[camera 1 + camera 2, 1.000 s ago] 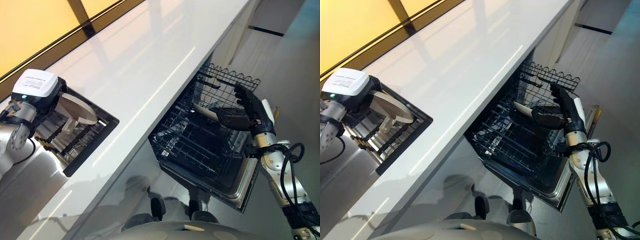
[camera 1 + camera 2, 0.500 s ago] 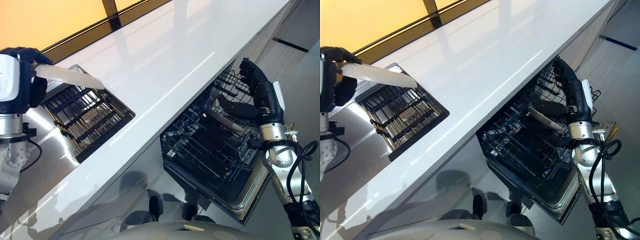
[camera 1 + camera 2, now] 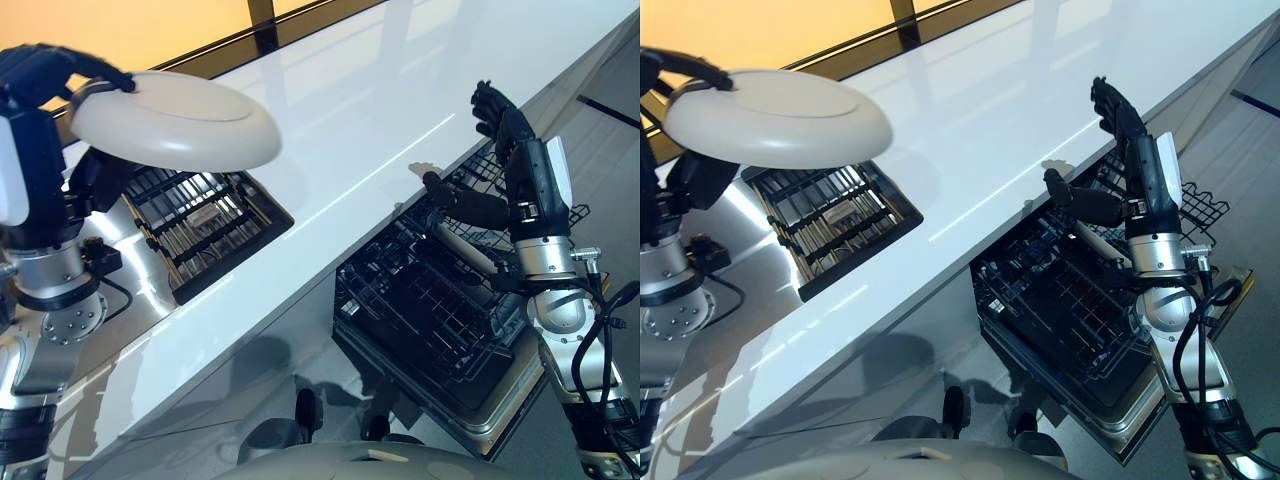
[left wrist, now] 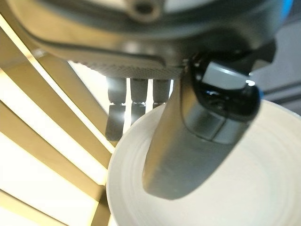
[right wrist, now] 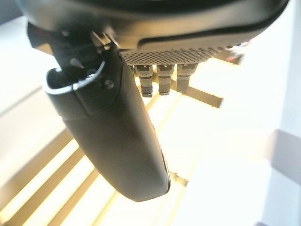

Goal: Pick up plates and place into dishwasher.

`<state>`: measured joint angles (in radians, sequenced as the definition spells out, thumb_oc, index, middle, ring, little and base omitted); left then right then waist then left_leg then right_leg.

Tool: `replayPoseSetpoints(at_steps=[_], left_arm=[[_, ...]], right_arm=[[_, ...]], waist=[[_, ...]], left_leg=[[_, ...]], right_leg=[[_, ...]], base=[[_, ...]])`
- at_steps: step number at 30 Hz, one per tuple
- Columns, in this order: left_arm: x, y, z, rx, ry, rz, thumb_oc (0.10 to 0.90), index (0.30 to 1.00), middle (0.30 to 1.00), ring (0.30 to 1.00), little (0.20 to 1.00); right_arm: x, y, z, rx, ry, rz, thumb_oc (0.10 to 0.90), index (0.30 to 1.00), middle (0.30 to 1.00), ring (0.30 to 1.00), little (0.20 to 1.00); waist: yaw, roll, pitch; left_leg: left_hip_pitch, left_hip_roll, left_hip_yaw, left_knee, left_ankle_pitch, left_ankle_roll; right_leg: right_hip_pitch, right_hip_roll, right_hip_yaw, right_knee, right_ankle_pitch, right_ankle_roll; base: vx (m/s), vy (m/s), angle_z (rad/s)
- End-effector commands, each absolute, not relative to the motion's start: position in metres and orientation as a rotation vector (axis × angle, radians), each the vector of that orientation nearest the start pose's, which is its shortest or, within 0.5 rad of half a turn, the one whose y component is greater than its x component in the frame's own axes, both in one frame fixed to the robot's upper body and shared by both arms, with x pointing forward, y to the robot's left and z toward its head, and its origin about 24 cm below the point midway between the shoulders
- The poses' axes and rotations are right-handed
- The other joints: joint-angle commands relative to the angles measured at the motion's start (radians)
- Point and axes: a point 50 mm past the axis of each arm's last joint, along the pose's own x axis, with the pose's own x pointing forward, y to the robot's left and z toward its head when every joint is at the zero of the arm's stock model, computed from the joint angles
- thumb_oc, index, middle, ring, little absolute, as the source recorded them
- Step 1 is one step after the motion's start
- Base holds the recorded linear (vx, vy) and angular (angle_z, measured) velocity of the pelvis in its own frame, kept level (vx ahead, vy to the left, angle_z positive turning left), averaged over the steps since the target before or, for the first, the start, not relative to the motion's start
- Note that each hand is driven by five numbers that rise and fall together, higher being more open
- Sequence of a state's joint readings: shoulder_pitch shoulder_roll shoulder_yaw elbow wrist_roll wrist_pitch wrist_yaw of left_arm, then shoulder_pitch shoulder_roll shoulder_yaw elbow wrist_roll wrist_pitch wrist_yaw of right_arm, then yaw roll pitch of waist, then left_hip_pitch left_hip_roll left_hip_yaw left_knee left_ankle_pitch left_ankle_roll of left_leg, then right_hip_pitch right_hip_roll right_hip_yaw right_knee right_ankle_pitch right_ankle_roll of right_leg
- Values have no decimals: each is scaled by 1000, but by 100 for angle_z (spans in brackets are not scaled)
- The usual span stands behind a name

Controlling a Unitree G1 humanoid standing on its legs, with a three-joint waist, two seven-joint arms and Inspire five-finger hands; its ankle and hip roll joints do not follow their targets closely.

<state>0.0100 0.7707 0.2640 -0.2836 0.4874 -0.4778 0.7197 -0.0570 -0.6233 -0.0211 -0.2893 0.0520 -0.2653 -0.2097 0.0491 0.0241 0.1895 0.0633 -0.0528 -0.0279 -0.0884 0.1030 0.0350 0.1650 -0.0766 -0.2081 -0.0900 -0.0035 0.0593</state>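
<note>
White tabletop (image 3: 330, 110) runs along the window, sink rack (image 3: 200, 215) sunk near its left end, open dishwasher (image 3: 440, 320) below its front edge. My left hand (image 3: 40, 75) pinches the plate (image 3: 175, 120) by its rim, lifted above the rack. Right hand (image 3: 505, 150) spread, empty, over the dishwasher. I judge: carry the plate level, then tilt it into a slot. A second ago the plate sat low in the rack; both hands have risen.
</note>
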Motion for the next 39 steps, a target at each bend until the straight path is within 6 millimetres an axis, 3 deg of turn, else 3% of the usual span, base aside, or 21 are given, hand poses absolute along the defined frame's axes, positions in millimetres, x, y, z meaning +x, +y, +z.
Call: replayPoseSetpoints(at_steps=[1,10,21,28,35,39], left_arm=[[201,234,253,821,-1324,378,100,300,300,300,200],[227,201,248,652,-1176,28,100,300,300,300,200],[247,174,239,633,-1129,-64,100,300,300,300,200],[247,181,244,671,-1196,103,100,300,300,300,200],[229,199,257,757,-1468,554,100,300,300,300,200],[222,204,264,754,-1533,707,100,300,300,300,200]], right_arm=[[223,-188,239,-503,-1077,49,800,900,900,900,900],[227,-155,245,-644,-1124,253,800,900,900,900,900],[236,-130,242,-678,-1125,351,800,900,900,900,900],[238,-132,241,-702,-1103,319,800,900,900,900,900],[248,-151,233,-667,-1008,85,800,900,900,900,900],[249,-155,231,-608,-1006,-15,800,900,900,900,900]], waist=[[-9,-8,-89],[-18,-13,-83],[-38,-13,-87],[-44,-14,-91],[-48,-14,-100],[-51,-10,-103]], left_leg=[[71,-36,21,60,-207,-3],[63,-30,20,66,-199,-4],[76,-34,44,68,-206,-4],[79,-36,46,64,-206,1],[86,-39,48,48,-206,1],[89,-41,50,43,-208,-1]], right_leg=[[-80,63,-22,169,-126,4],[-86,71,-9,191,-137,-2],[-70,79,14,155,-118,-2],[-71,79,25,159,-119,-2],[-66,76,29,148,-117,-1],[-67,74,32,142,-113,3]], base=[[-22,-48,5],[-16,-31,-1],[3,7,-2],[5,15,-5],[0,0,0],[0,0,0]])
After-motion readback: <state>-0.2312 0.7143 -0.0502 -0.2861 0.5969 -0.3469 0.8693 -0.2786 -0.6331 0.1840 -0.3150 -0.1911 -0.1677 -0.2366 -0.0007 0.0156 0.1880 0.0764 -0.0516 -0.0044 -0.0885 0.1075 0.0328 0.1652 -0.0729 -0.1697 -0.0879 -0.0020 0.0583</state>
